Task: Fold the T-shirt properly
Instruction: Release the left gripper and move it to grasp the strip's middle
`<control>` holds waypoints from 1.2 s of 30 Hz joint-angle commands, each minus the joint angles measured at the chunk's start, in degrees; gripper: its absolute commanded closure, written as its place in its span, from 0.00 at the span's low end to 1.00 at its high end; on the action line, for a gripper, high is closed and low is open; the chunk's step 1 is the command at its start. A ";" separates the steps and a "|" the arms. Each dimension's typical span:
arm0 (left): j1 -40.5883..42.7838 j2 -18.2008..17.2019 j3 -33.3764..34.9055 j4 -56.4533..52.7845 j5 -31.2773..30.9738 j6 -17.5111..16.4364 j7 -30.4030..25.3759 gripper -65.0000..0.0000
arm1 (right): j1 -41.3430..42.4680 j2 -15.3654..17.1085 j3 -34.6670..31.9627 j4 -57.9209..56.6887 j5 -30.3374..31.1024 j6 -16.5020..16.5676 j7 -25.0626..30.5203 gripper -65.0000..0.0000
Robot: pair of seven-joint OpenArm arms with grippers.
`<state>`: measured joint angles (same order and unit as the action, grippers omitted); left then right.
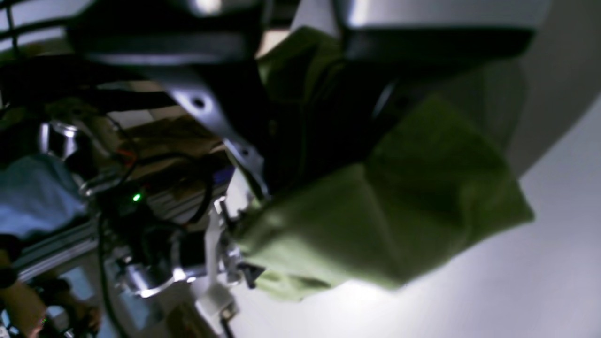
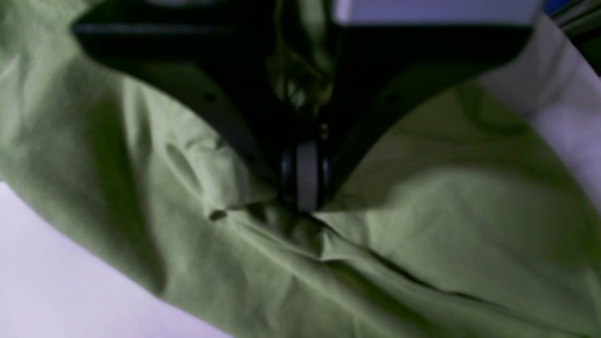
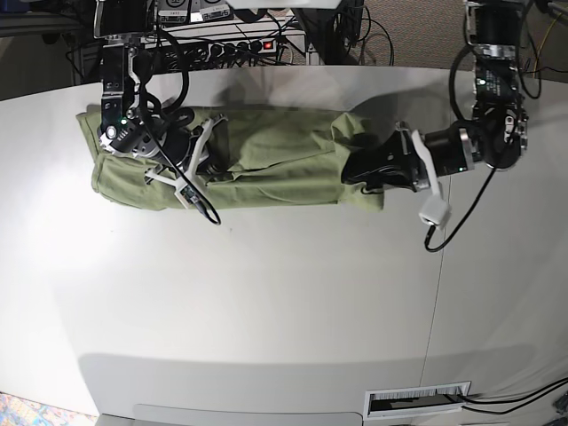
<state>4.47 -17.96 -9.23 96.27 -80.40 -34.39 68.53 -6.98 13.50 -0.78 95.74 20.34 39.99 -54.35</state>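
Note:
The sage-green T-shirt (image 3: 275,160) lies as a long wrinkled band across the far part of the white table (image 3: 266,302). My left gripper (image 3: 352,172) is at its right end. In the left wrist view a fold of the T-shirt (image 1: 413,202) runs up between the dark fingers (image 1: 220,122), and the left gripper (image 1: 305,155) is shut on it. My right gripper (image 3: 211,167) is on the band's left part. In the right wrist view the right gripper (image 2: 305,202) has its pads together, pinching a pucker of the T-shirt (image 2: 446,225).
A power strip with cables (image 3: 231,40) sits past the table's far edge. A black cable and white plug (image 3: 435,213) hang from the arm on the right. A vent slot (image 3: 417,401) is at the near edge. Equipment and a person's arm (image 1: 23,300) show beyond the table.

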 commanded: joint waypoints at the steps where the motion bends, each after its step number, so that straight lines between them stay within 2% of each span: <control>1: -0.66 0.28 -0.44 1.03 -1.66 -0.22 -1.29 1.00 | -0.28 0.46 -0.33 -0.13 -2.21 0.01 -2.91 1.00; 10: -0.48 8.96 -0.26 1.03 2.89 -1.53 -3.28 1.00 | -0.28 0.48 -0.31 -0.13 -2.21 0.01 -2.89 1.00; 15: -0.22 13.40 -0.26 0.39 7.67 -1.55 -7.56 1.00 | -0.28 0.48 -0.28 -0.13 -2.21 0.01 -2.91 1.00; 20: -0.09 14.84 0.48 -2.47 7.78 -1.68 -8.22 0.99 | -0.26 0.50 -0.28 -0.13 -2.23 0.01 -2.89 1.00; 23: 0.52 15.45 2.29 -3.54 7.65 -1.68 -8.57 0.92 | -0.07 0.52 -0.24 -0.13 -2.25 0.01 -2.89 1.00; 27: 2.10 16.59 5.75 -3.72 8.15 -2.08 -10.93 0.92 | 0.52 0.50 -0.24 -0.13 -2.23 0.01 -2.82 1.00; 31: 2.21 17.97 8.94 -3.72 14.25 -5.61 -14.91 0.81 | 0.48 0.50 -0.26 -0.13 -2.23 0.01 -2.89 1.00; 36: 1.46 17.92 10.73 -3.72 22.53 -5.61 -23.37 0.78 | 0.48 0.50 -0.26 -0.13 -2.21 0.01 -2.91 1.00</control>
<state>6.79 -0.34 1.43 91.72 -56.25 -39.29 46.35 -6.50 13.47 -0.82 95.68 19.99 40.14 -54.41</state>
